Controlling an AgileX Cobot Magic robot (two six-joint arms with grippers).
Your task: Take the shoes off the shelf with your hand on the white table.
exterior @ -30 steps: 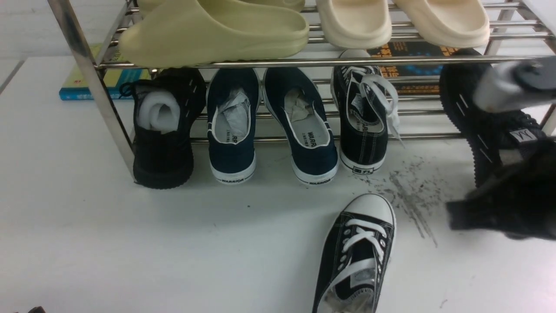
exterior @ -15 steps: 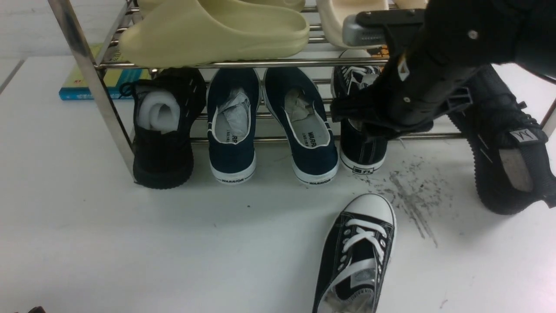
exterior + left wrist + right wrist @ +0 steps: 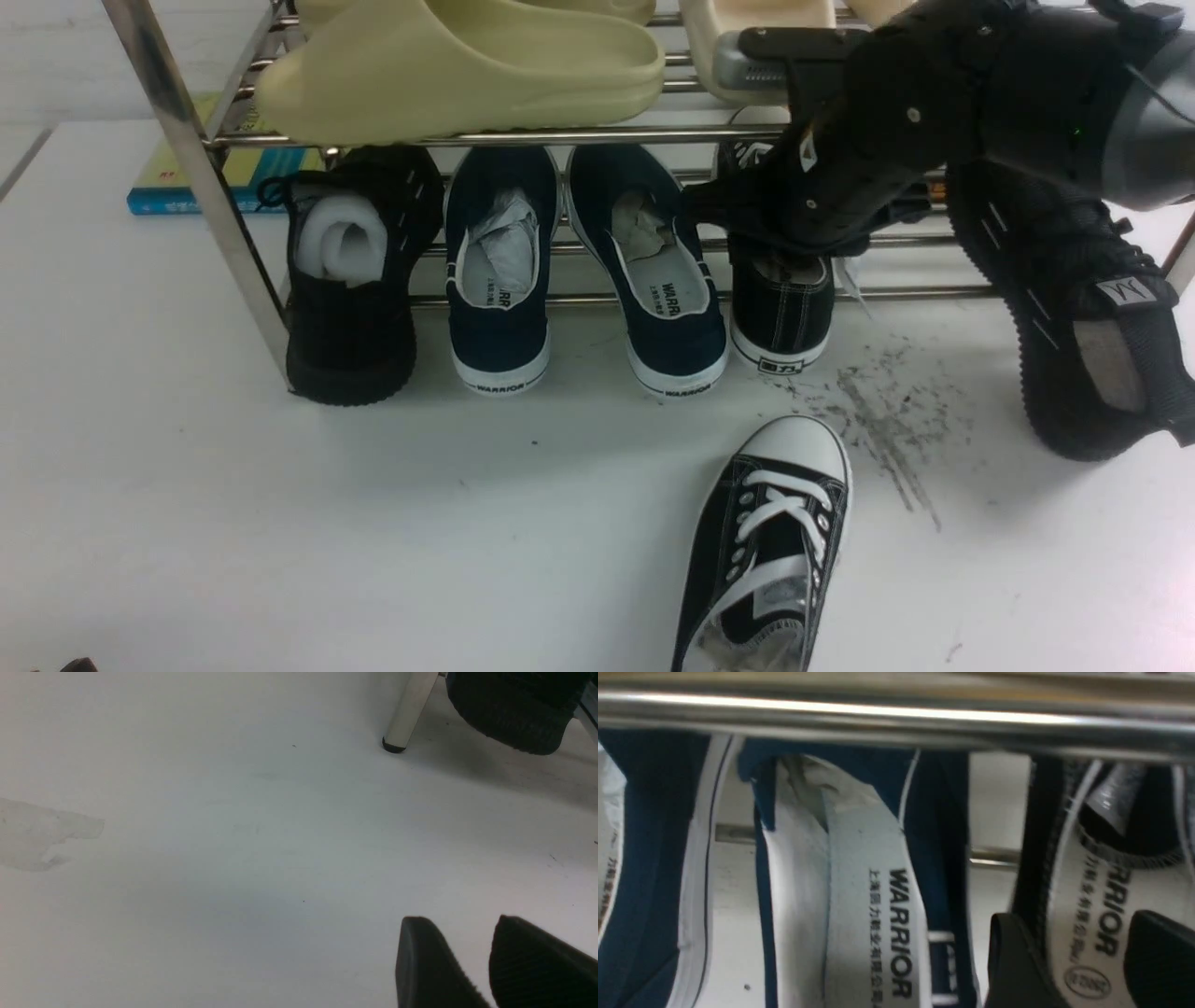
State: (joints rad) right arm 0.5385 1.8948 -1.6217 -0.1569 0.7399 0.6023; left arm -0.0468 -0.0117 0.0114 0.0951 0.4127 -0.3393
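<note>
One black canvas shoe [image 3: 767, 551] with white laces lies on the white table [image 3: 280, 523], toe pointing toward the shelf [image 3: 523, 137]. Its mate [image 3: 782, 313] stands on the lower tier, heel out. My right gripper [image 3: 780, 245] hangs over that shoe's opening, under the upper front rod. In the right wrist view the gripper [image 3: 1083, 961] is open: one of its fingers [image 3: 1017, 961] is outside the shoe's side wall, the other over the insole [image 3: 1087, 896]. My left gripper [image 3: 467, 952] hovers open over bare table, holding nothing.
Two navy slip-ons [image 3: 499, 271] [image 3: 653, 280] sit left of the shelved shoe, close to my right gripper. Black knit sneakers [image 3: 359, 280] [image 3: 1074, 308] stand at both ends. Foam slippers [image 3: 467, 65] fill the upper tier. Dark scuffs [image 3: 887, 420] mark the table. A book [image 3: 177, 177] lies behind.
My right arm has swung in from the right edge to above the shelved black canvas shoe, then edged further in over it. Its jaws have opened. Neither shoe has moved.
</note>
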